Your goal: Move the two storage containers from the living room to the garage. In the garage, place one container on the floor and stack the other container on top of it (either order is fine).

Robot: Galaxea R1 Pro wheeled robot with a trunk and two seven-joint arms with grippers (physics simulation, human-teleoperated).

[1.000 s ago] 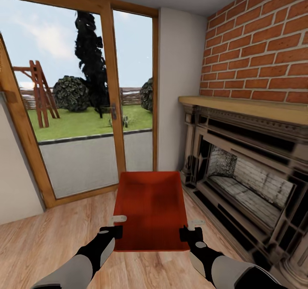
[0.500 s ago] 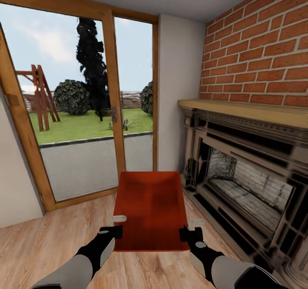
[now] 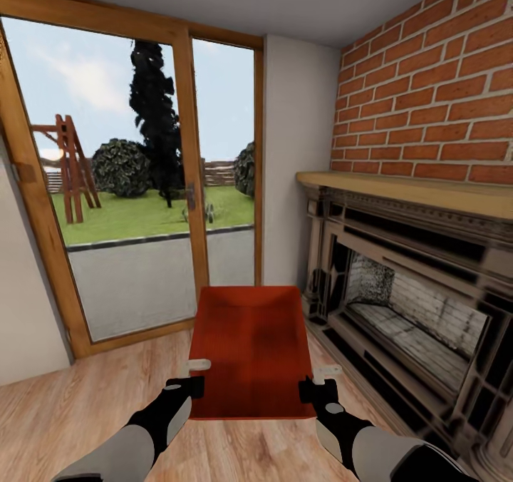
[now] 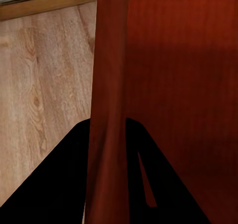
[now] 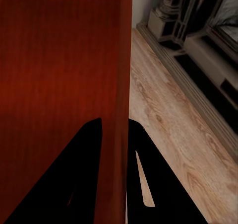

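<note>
— Orange-red, that bin: where is the storage container [image 3: 251,346] just now?

— Held up in front of the robot, above the light wood plank floor [image 3: 85,403] of the living room, open top facing up. One wall sits in each pincer.

— How does the left pincer [image 3: 196,375] stand?

— Narrow, clamped over the container's left wall near its near corner. In the left wrist view the wall [image 4: 106,110] runs straight between the two dark fingers [image 4: 54,184], one inside the bin and one outside.

— And the right pincer [image 3: 318,382]?

— The same on the opposite side: closed on the right wall near the near corner. The right wrist view shows the wall [image 5: 119,85] passing between its dark fingers [image 5: 74,179], with plank floor and the base of the fireplace beyond.

— What surrounds them?

— A wood-framed glass door [image 3: 142,175] ahead and to the left, looking onto lawn, bushes, a dark tree and a wooden frame. A plain white wall section stands beside it. On the right, a red brick wall [image 3: 434,90] above a dark ornate fireplace [image 3: 413,304] with a light wooden mantel [image 3: 406,190].
</note>
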